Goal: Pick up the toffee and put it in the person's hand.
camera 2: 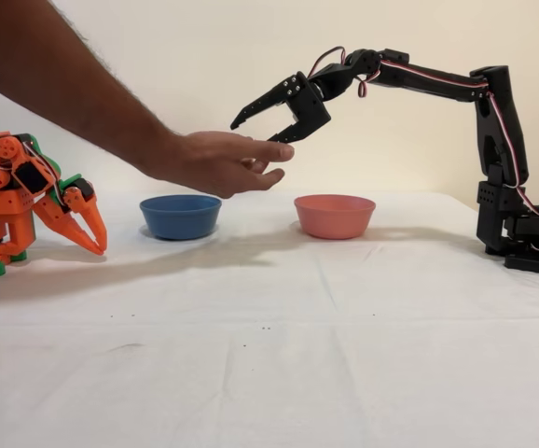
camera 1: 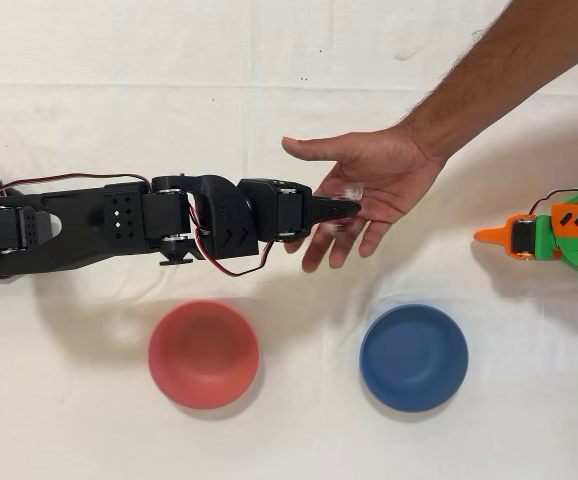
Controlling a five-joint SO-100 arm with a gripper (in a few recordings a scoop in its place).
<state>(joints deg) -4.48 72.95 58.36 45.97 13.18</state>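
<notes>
One black gripper [camera 2: 262, 125], jaws spread and empty, hovers just above the person's hand [camera 1: 369, 190], on whose palm the toffee [camera 1: 347, 194] appears to lie directly beneath the fingertips, over the white table [camera 2: 344, 327] behind two bowls.

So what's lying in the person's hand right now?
On the palm of the person's hand lies a small clear, crinkly thing, probably the toffee. The gripper hangs open just above it. From the side, the fingers hide the palm.
</notes>
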